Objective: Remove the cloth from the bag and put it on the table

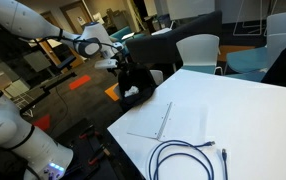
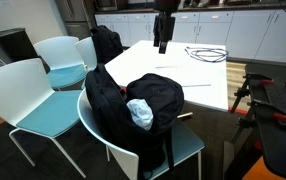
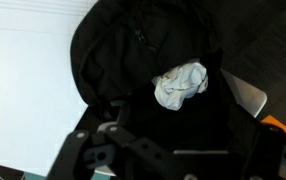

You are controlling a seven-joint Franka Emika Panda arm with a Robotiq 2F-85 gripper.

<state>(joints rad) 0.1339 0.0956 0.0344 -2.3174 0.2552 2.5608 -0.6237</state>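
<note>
Inside the open mouth of the black bag (image 2: 108, 100), we are seeing the crumpled white cloth (image 2: 140, 113) poking partly out, and the bag is resting on a teal chair (image 2: 190, 147) standing just beside the white table (image 2: 198, 80). Above the bag, we are finding the gripper (image 2: 163, 44) hanging clear of the cloth, its fingers spreading wide in the wrist view and grasping nothing. Farther out on the table, we are noticing 1 dark coiled cable (image 1: 188, 155) lying near 1 pale flat sheet (image 1: 151, 120).
</note>
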